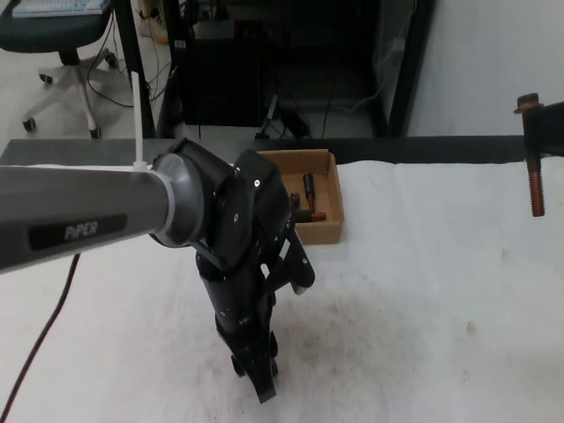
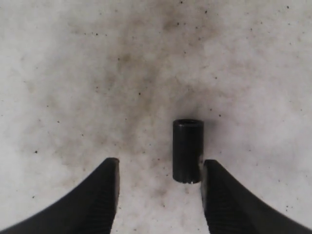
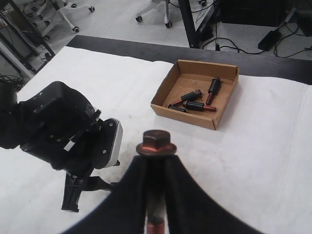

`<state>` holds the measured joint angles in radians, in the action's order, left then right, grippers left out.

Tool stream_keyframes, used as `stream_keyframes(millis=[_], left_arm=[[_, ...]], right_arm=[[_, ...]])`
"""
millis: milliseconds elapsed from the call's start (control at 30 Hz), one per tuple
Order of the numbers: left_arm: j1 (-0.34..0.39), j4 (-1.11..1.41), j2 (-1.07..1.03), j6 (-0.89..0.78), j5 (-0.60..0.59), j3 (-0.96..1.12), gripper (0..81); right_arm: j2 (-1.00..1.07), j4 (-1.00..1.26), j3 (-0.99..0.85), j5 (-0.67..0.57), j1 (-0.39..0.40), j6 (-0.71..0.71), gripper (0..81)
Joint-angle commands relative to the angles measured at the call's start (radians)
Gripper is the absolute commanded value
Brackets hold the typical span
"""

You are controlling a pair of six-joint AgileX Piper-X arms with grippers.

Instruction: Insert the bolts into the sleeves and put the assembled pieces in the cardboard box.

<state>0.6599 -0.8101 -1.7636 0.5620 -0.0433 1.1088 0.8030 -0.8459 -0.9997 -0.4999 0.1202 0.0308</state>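
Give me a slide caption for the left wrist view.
Left gripper open, fingertips either side of a black sleeve on the stained white cloth.

Looks like a lab or office workroom: wheeled chairs [image 1: 64, 84], cables [image 3: 218, 47] on the floor, black desk legs [image 3: 187, 22], cloth-covered bench [image 1: 441, 300].

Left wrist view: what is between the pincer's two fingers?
A short black cylindrical sleeve on stained white cloth, nearer one finger, in the left wrist view.

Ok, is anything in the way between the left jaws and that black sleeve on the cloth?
Nothing visible. The sleeve sits on bare white cloth in the gap between the open left jaws, closer to one of them, with nothing else near it.
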Motion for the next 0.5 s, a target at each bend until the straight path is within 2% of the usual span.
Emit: stream_keyframes(millis=[0, 467], left_arm=[[0.004, 0.009, -0.025, -0.027, 0.012, 0.007, 48.6], [0.004, 0.051, -0.054, -0.048, 0.012, 0.007, 48.0]], right_arm=[[-0.009, 0.014, -0.003, -0.016, -0.002, 0.004, 0.8], [-0.009, 0.014, -0.003, -0.016, -0.002, 0.004, 0.8]])
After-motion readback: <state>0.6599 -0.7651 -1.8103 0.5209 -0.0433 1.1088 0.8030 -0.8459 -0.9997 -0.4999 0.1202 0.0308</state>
